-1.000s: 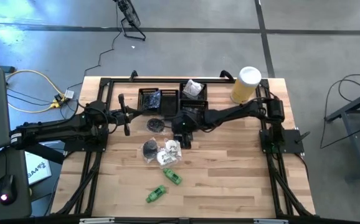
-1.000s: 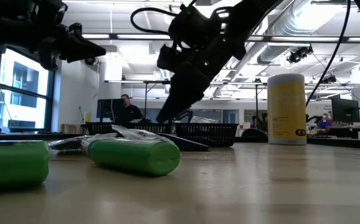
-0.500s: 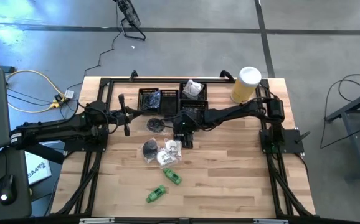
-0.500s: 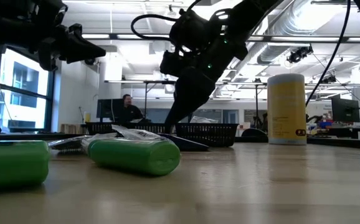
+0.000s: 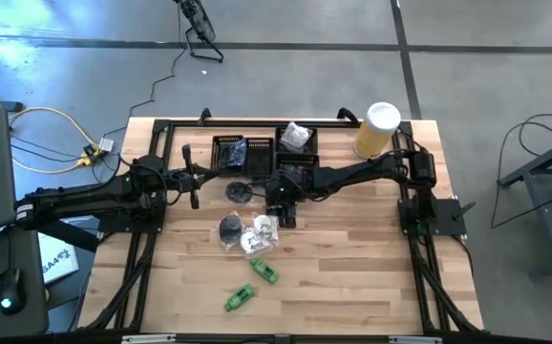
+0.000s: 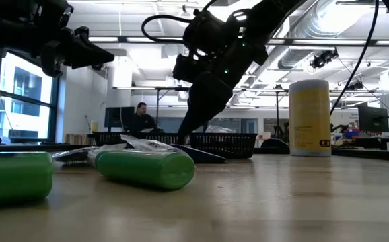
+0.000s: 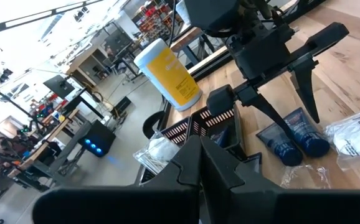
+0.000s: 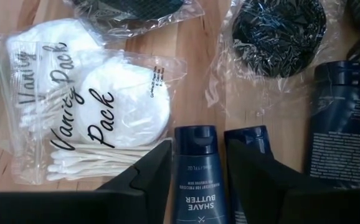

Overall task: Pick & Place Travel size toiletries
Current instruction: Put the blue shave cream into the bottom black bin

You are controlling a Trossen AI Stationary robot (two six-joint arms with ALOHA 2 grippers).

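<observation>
Since it's lined up for a grab, the shave butter tube is straddled by the right hand, fingers apart.

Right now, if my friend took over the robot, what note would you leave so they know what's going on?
Left gripper: shut, empty, waiting high over the table's left side.
Right gripper: fingers straddle the Shave Butter tube, closing in, not yet clamped.
Beside it: two more navy tubes, two Vanity Pack bags, a black round piece in wrap.
Done: some items already lie in the mesh trays at the table's back.
Left: three navy tubes, the two Vanity Pack bags, the black round pieces and two green tubes near the front edge.
The yellow canister stays put.
</observation>
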